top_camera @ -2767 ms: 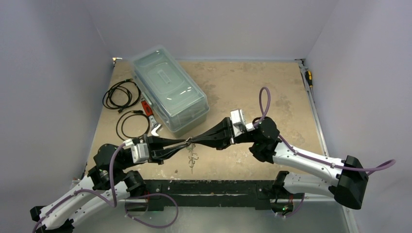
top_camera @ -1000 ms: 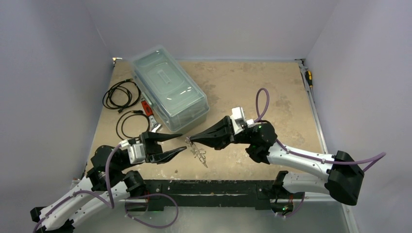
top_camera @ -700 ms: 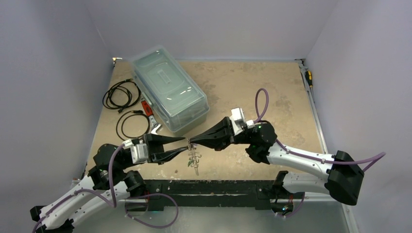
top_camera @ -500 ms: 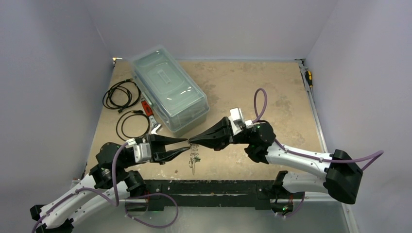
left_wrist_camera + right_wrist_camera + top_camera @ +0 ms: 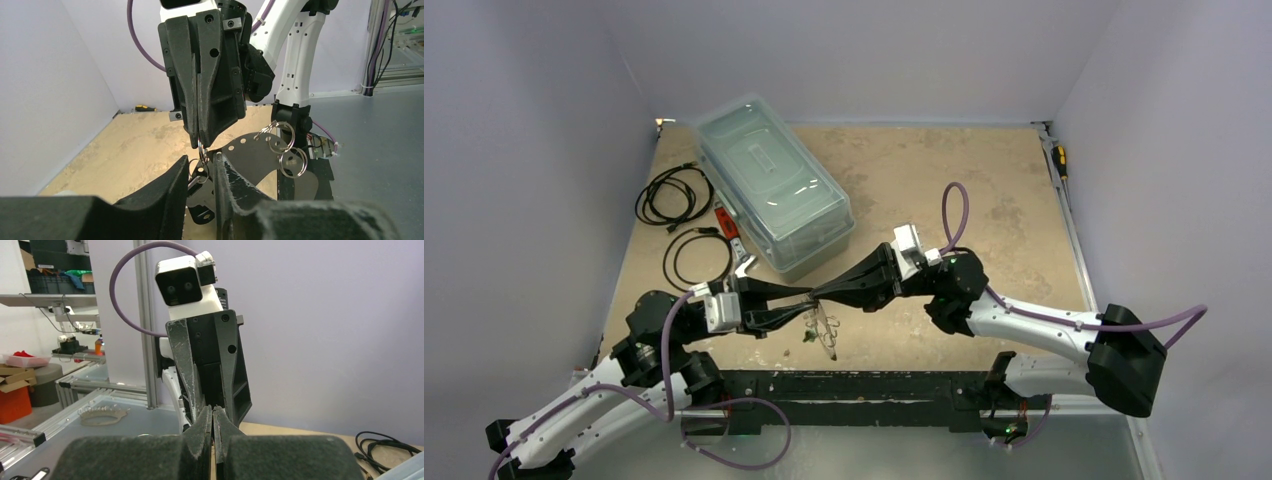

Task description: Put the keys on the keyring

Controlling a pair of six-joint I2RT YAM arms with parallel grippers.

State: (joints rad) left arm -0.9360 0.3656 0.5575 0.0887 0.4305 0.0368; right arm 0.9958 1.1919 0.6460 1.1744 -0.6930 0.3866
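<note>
Silver metal keyring [image 5: 201, 151] dangles from the right pincer [image 5: 816, 296], clamped shut on it, directly between the parted fingers of the left pincer [image 5: 806, 304].

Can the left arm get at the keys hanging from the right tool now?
Probably yes. The left tool is open, its fingers on either side of the keys, which hang freely under the shut right tool. Nothing seems to stand between.

The tabletop [image 5: 984, 180] is mottled tan, the lidded box [image 5: 771, 185] translucent pale green, the coiled cables [image 5: 672, 195] black, the keyring [image 5: 283, 151] silver.
</note>
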